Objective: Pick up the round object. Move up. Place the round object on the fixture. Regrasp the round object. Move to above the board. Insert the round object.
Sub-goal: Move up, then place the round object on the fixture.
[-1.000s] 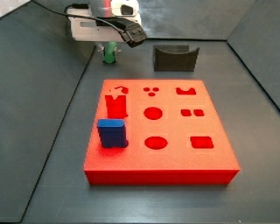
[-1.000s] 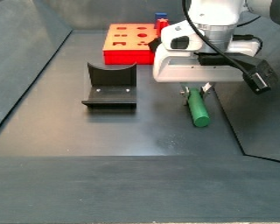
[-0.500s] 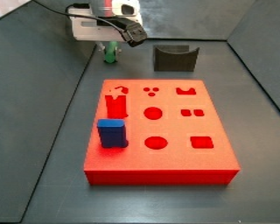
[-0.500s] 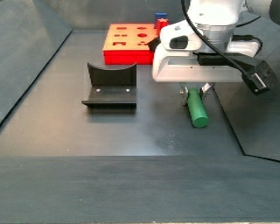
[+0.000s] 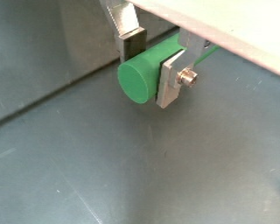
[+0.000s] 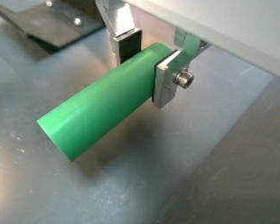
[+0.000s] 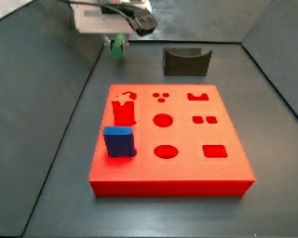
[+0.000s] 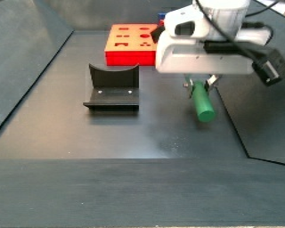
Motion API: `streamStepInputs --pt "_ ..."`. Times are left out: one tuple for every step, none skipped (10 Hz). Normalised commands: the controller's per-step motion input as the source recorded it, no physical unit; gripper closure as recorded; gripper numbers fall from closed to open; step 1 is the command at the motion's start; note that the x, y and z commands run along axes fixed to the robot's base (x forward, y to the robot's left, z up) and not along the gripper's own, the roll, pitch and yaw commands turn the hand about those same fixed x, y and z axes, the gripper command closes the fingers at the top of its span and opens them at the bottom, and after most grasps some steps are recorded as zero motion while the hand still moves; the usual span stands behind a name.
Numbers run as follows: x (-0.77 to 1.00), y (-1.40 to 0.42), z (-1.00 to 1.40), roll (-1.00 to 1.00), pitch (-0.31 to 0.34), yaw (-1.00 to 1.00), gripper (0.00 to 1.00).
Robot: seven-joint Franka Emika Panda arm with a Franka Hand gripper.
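My gripper (image 8: 201,83) is shut on the round object, a green cylindrical peg (image 8: 202,101), and holds it level, clear of the floor, to the right of the fixture (image 8: 111,87). In both wrist views the silver fingers (image 6: 168,77) clamp the peg (image 6: 98,112) across its width near one end; its round end face (image 5: 146,77) shows between the pads. In a side view the gripper (image 7: 115,41) and peg (image 7: 115,46) are high at the back left, behind the red board (image 7: 177,178) and left of the fixture (image 7: 185,61).
A blue square block (image 7: 118,141) and a red peg (image 7: 123,114) stand in the board's left side. The board (image 8: 128,56) lies behind the fixture in a side view. Dark walls enclose the floor on both sides and at the back.
The gripper has risen with the green peg in it, lifting the peg off the floor. Board, fixture and blocks have not moved.
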Motion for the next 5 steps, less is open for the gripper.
streamStepInputs --pt "-0.02 0.02 0.33 0.07 0.064 -0.03 1.00" --pt "-0.02 0.02 0.21 0.09 0.069 -0.03 1.00" --pt "0.00 0.00 1.00 0.00 0.000 0.00 1.00" --pt "0.00 0.00 1.00 0.02 0.009 0.00 1.00" --pt "-0.01 0.00 1.00 0.03 0.022 0.00 1.00"
